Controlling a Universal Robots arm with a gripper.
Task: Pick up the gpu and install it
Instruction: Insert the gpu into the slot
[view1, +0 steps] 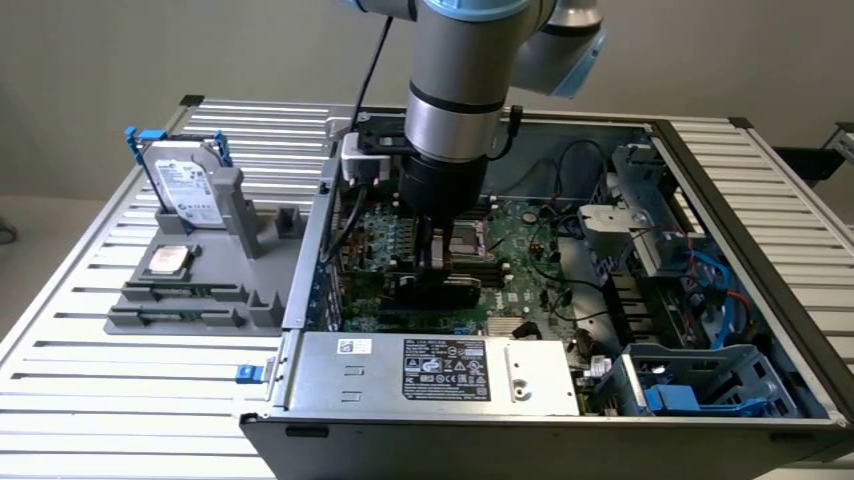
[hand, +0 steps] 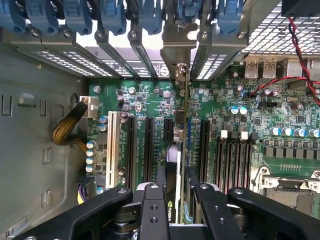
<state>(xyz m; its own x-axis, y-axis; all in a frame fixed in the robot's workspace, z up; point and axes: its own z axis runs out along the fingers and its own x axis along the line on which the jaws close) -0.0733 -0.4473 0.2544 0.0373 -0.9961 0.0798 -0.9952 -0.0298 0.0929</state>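
The gpu (view1: 441, 292) hangs edge-down inside the open computer case (view1: 747, 250), just over the green motherboard (view1: 534, 262). My gripper (view1: 438, 262) reaches straight down from the arm and is shut on its top edge. In the wrist view the gpu (hand: 172, 165) is a thin card seen edge-on between my black fingers (hand: 152, 200), and my gripper (hand: 177, 190) clamps it. The card runs along a long black expansion slot (hand: 149, 150) toward the rear bracket openings (hand: 177, 55). I cannot tell whether it is seated in the slot.
A silver hard drive with a blue handle (view1: 187, 185) stands on a grey fixture (view1: 200, 295) outside the case. Blue slot latches (hand: 110, 12) line the case's rear. Memory slots (hand: 235, 152), the CPU socket (hand: 292, 187), cables (hand: 67, 127) and the power supply (view1: 427, 370) crowd the card.
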